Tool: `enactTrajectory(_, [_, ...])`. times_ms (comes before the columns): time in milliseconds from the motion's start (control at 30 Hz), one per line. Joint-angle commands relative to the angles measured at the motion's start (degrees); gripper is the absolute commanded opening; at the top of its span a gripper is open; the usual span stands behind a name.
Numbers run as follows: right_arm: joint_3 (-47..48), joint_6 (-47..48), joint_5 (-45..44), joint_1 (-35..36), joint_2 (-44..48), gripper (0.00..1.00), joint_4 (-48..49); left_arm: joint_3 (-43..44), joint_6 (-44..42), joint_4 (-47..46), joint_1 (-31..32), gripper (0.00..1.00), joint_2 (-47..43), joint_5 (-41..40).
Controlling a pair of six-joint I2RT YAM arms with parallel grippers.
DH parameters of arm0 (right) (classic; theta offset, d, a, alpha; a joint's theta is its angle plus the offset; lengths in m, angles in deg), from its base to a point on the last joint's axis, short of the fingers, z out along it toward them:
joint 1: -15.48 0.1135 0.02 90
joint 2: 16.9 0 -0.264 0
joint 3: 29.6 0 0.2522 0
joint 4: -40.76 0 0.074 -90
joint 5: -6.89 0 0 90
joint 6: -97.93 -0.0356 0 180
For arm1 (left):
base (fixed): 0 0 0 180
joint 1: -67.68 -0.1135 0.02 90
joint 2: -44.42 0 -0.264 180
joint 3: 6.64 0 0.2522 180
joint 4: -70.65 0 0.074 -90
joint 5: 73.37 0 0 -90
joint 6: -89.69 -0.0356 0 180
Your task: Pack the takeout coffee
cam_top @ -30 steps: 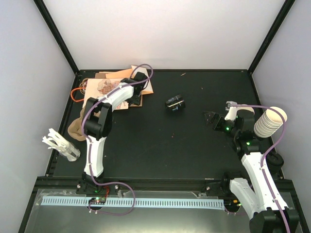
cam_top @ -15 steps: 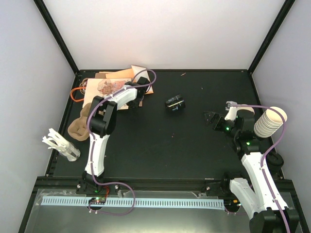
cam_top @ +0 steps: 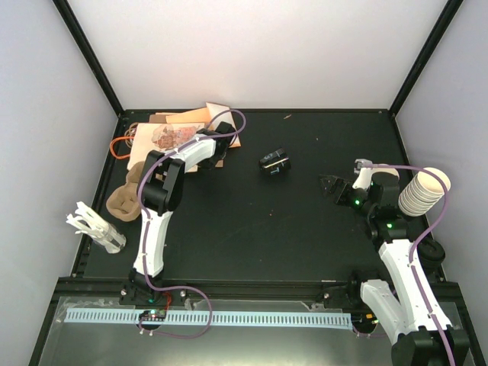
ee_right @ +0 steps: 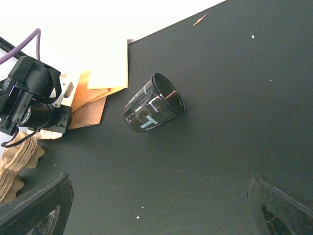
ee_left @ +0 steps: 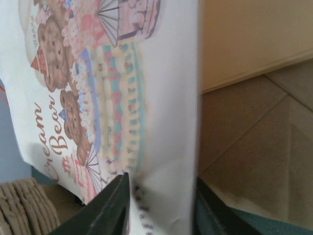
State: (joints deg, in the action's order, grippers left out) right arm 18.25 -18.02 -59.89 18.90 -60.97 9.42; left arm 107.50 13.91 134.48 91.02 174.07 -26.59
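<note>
Tabletop (cam_top: 305,244), matte black, held flat paper bags (cam_top: 219,113) at its far left. There the left gripper (ee_left: 159,208) straddled the thin edge of the printed white bag (ee_left: 146,98), jaws part-closed; whether they pinched it I could not tell. Lifting it cleanly would likely need a firm, uncreasing grip near the rim. The right gripper (ee_right: 156,210) hung wide open, empty. The takeout coffee (ee_right: 154,103), a glossy dark tapered cup, lay sideways mid-table, apart from the bags.

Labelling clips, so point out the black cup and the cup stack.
black cup (ee_right: 151,107), right wrist view, on its side wall.
cup stack (cam_top: 419,195), top view, on its side.
</note>
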Motion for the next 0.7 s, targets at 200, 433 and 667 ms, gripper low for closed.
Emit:
enactTrajectory(200, [1.9,-0.2,0.7,0.1,0.3,1.00,0.6,-1.1,3.1,3.4,0.7,0.02,-10.0,-2.2])
enactTrajectory(433, [1.7,-0.9,1.4,0.2,-0.3,1.00,1.7,-1.3,3.1,6.4,2.2,0.01,-17.3,-2.4])
enactTrajectory(667, [1.9,-1.1,1.7,0.2,-0.1,1.00,1.6,4.7,4.0,13.1,4.4,0.01,-24.0,-0.3])
